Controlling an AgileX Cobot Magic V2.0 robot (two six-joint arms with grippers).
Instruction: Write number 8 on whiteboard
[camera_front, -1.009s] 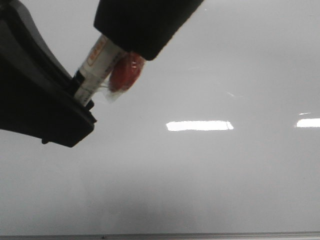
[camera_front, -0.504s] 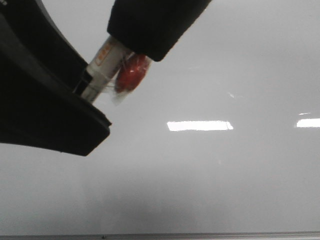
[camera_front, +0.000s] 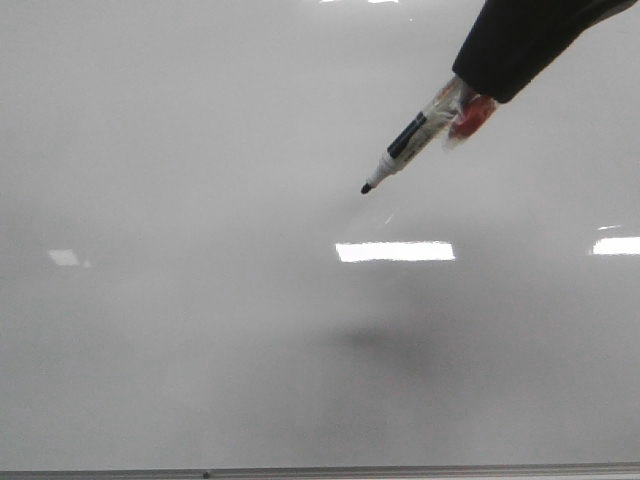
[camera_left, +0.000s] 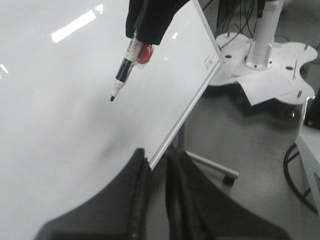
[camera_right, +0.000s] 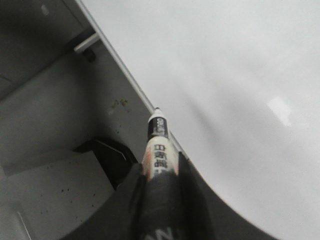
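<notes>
The whiteboard (camera_front: 200, 330) fills the front view, glossy and bare, with no number 8 in view. My right gripper (camera_front: 470, 85) comes in from the upper right, shut on a black-and-white marker (camera_front: 410, 140). The marker's bare tip (camera_front: 366, 188) points down-left, held clear above the board. A red round piece (camera_front: 472, 117) is taped to the marker. In the left wrist view my left gripper (camera_left: 157, 155) hangs off the board's edge (camera_left: 185, 115), jaws close together with a slim dark gap and nothing visible in it. The marker (camera_left: 125, 65) shows there too.
A thin metal rim (camera_front: 400, 470) runs along the board's bottom. Beyond the board's side are its stand leg (camera_left: 210, 167), a white floor base with a post (camera_left: 260, 55), and cables (camera_left: 300, 170) on the grey floor.
The left gripper, which covered the marker's end at the left, has pulled out of the front view. The marker has moved right and up, its tip now bare.
</notes>
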